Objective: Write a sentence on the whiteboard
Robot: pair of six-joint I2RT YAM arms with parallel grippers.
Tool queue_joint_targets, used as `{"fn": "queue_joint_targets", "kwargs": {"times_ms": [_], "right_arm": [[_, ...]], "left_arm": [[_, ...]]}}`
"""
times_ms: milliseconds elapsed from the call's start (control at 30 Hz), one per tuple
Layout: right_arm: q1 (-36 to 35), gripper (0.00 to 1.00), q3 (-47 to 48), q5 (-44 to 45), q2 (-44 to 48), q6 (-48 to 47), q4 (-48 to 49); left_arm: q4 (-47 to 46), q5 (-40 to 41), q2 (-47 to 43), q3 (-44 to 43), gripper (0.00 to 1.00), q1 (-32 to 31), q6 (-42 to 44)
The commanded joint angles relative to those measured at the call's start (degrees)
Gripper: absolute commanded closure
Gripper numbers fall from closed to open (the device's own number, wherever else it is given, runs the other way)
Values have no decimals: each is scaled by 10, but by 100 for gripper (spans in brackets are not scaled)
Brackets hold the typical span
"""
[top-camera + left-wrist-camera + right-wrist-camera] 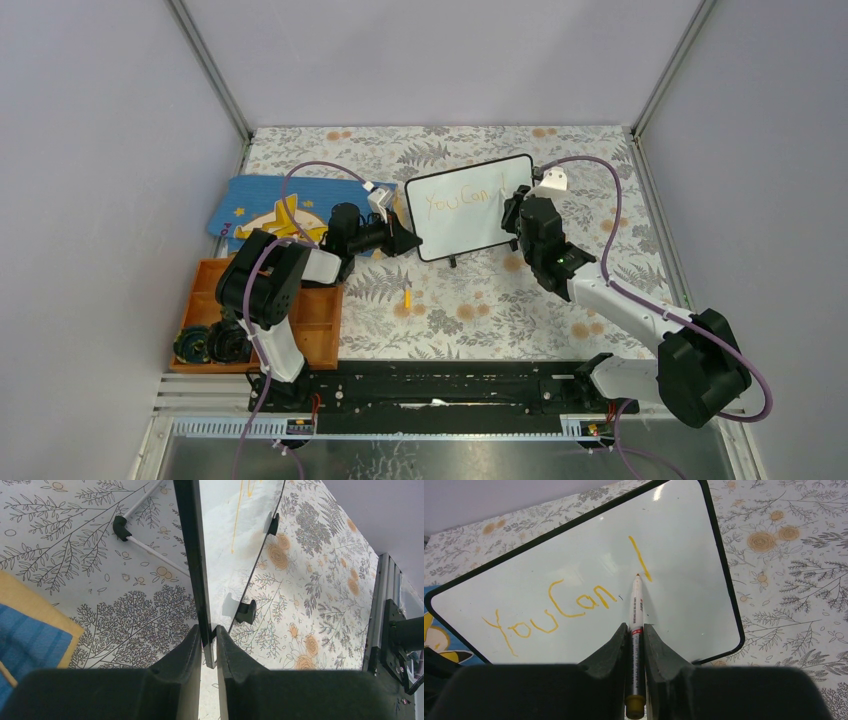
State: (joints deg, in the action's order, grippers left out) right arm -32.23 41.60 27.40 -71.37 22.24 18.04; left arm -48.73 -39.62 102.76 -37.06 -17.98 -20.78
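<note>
The whiteboard (468,215) stands tilted on its small black feet on the flowered table. My left gripper (405,240) is shut on its left edge, and the left wrist view shows the black frame (192,555) pinched between the left gripper (208,630) jaws. The sentence (554,612) reads "You Can" in orange, followed by one slanted stroke (640,557). My right gripper (636,627) is shut on a grey marker (637,610), whose tip is against the board just left of that stroke's lower end. From above, the right gripper (518,215) sits at the board's right edge.
A blue star-patterned book (265,205) lies left of the board. An orange tray (318,320) at the near left holds black items (210,343). A small yellow cap (407,297) lies on the table in front of the board. Grey walls enclose the table.
</note>
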Motion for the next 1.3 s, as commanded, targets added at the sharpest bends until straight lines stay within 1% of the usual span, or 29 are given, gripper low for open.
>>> {"fn": "queue_joint_targets", "kwargs": {"times_ms": [0,400,567,733,967,1267], "right_arm": [[4,100,23,-12,1,-3,17],[4,100,16,-24,4,-4,-13],[4,100,23,-14,3,-5,-43],[4,100,28,9,1,-6,-52],[4,100,34,37,0,-8,-42],[3,100,36,40,5,-9,-14]], "left_arm": [[28,18,-6,-8,80,-3,26],[31,20,-9,-8,80,-4,28],[33,20,-9,-8,80,-4,28],[33,20,-9,-9,80,-4,29],[33,20,-8,-9,80,-4,29],[33,20,-8,-10,80,-5,29]]}}
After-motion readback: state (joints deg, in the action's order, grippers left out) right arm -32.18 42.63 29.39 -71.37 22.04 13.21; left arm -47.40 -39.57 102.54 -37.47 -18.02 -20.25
